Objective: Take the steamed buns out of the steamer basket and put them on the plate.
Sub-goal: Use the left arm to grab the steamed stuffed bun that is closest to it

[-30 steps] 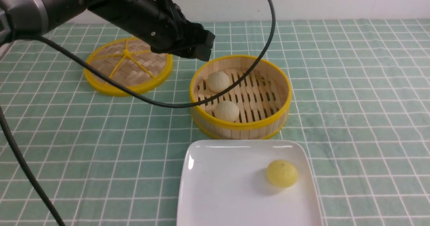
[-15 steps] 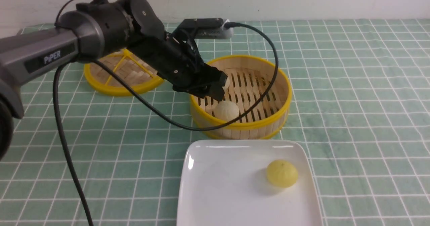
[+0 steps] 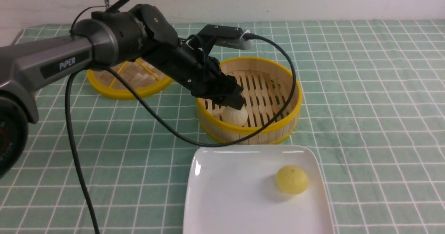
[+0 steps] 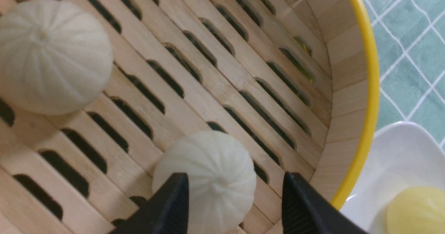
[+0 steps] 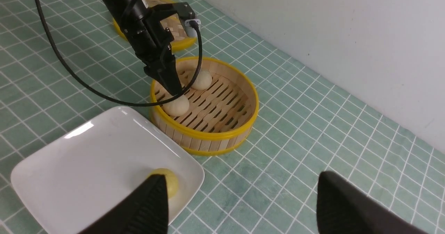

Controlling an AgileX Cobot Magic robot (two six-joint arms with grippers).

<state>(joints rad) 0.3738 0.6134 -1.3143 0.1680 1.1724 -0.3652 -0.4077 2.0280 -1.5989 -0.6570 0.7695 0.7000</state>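
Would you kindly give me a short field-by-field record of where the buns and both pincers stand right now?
plate: holds only the yellow bun
steamer basket: holds the near white bun and the far white bun
left pincer: open, jaws just above the near white bun, not closed on it
right pincer: open, holding nothing
lid: lying flat to the basket's left

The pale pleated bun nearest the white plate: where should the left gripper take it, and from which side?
Take the pale pleated bun across its round flanks, low at the widest part, coming from straight above. It sits upright on the slats beside the wall of the yellow-rimmed bamboo steamer basket, which likely blocks a sideways approach. The left gripper hangs open just above it.
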